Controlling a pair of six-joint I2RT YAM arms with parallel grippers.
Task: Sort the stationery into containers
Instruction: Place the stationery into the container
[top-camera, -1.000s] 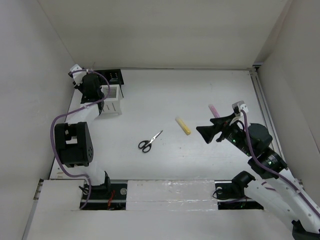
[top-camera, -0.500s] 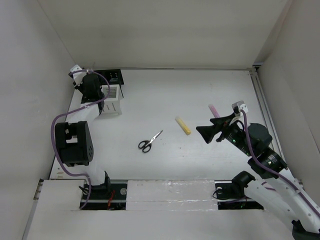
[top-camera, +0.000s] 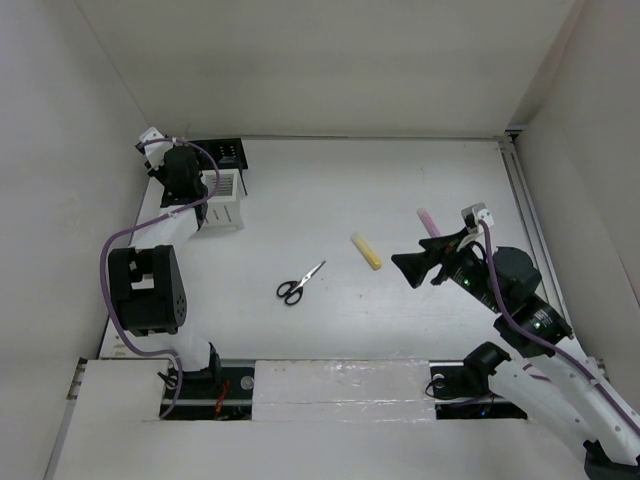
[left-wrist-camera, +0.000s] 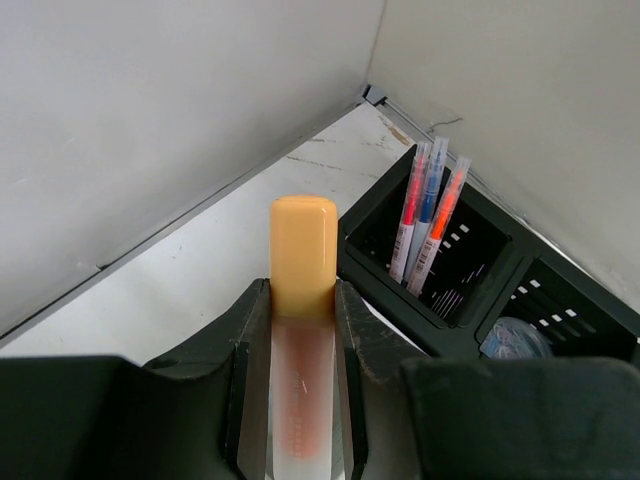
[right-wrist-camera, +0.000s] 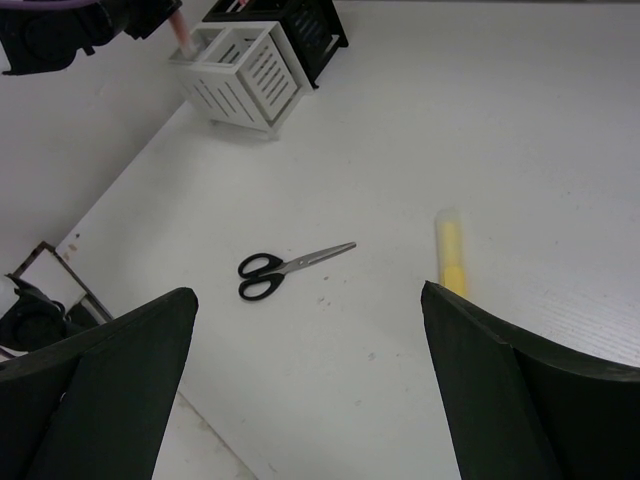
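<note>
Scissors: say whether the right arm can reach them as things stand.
Probably yes. The right claw is open and empty; the scissors lie in the open before it, with the yellow marker off to one side.

The right gripper (right-wrist-camera: 307, 292) stands wide open, its dark fingers (right-wrist-camera: 110, 390) at 7 and 5 o'clock. Between them, just below centre, lie the scissors (right-wrist-camera: 297, 264), handles toward 8 o'clock. The yellow marker (right-wrist-camera: 452, 260) lies at 3 o'clock. At 11 o'clock is the white organizer (right-wrist-camera: 245, 80), with the black holder (right-wrist-camera: 310, 25) just behind it. The left gripper (right-wrist-camera: 172, 15) holds a pale marker (right-wrist-camera: 182, 35) over the organizer.
</note>
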